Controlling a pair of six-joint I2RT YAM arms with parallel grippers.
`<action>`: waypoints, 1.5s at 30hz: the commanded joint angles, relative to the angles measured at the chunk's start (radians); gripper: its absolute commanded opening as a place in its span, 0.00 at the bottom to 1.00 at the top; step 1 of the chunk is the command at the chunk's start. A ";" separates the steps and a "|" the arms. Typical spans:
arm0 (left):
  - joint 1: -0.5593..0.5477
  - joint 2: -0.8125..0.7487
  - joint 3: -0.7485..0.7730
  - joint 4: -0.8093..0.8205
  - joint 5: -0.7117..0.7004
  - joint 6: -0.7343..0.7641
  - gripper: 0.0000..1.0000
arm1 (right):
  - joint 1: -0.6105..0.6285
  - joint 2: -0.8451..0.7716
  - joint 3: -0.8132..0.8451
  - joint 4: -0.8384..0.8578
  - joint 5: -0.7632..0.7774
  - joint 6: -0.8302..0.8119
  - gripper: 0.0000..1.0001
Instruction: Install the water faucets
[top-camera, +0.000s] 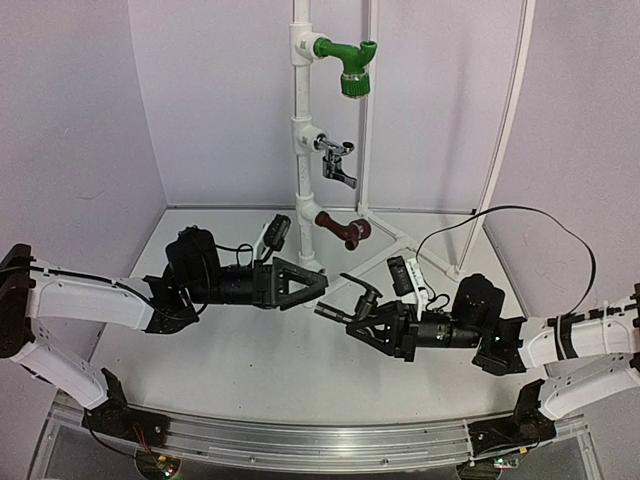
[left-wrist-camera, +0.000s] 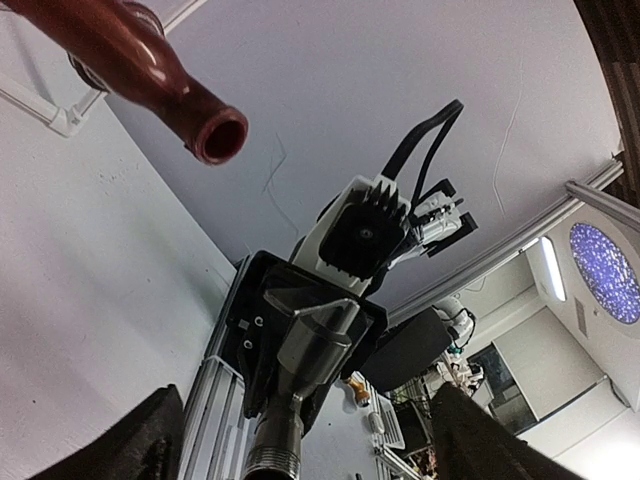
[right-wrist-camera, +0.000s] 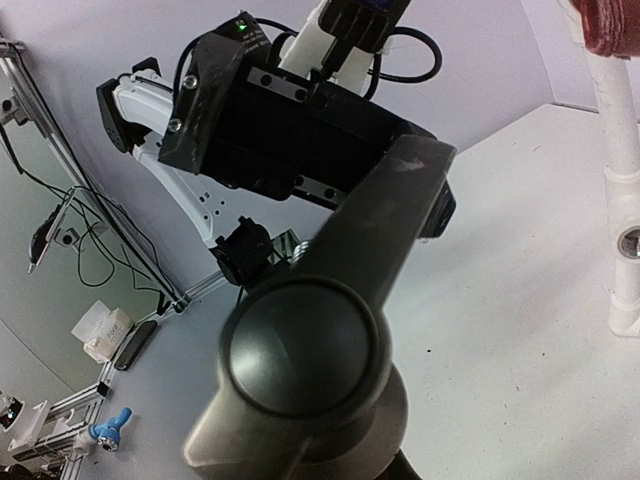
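Dark grey-black metal faucet with lever handle (top-camera: 352, 303) is mid-air above the white table (top-camera: 200, 365), low centre, between the two grippers and not on the stand. Far left: the left arm reaches in horizontally. Left gripper (top-camera: 320, 287) has its jaws spread wide and grips nothing. In the left wrist view its dark fingers (left-wrist-camera: 130, 445) sit either side of the faucet's threaded end, which points at that camera; can't tell if they touch. Centre: upright white plastic pipe stand (top-camera: 300, 120) carries three faucets, all on its right side. Green plastic faucet (top-camera: 348, 62) is at the top, silver metal faucet (top-camera: 338, 162) is in the middle, and brown glossy faucet (top-camera: 345, 230) is lowest, just above the left gripper. Right of centre: right gripper (top-camera: 365, 320) is clamped on the dark faucet body, lever up, threaded end aimed left. Right arm comes in from the right edge.
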 joint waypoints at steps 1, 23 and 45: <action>-0.038 0.047 0.073 -0.031 0.056 0.049 0.80 | 0.003 -0.024 0.067 0.018 0.033 -0.026 0.00; -0.081 -0.091 0.067 -0.441 -0.431 0.347 0.00 | 0.002 -0.008 0.157 -0.346 0.256 0.055 0.66; -0.271 0.176 0.334 -0.642 -0.664 0.552 0.00 | -0.094 -0.045 0.339 -0.782 0.264 0.117 0.75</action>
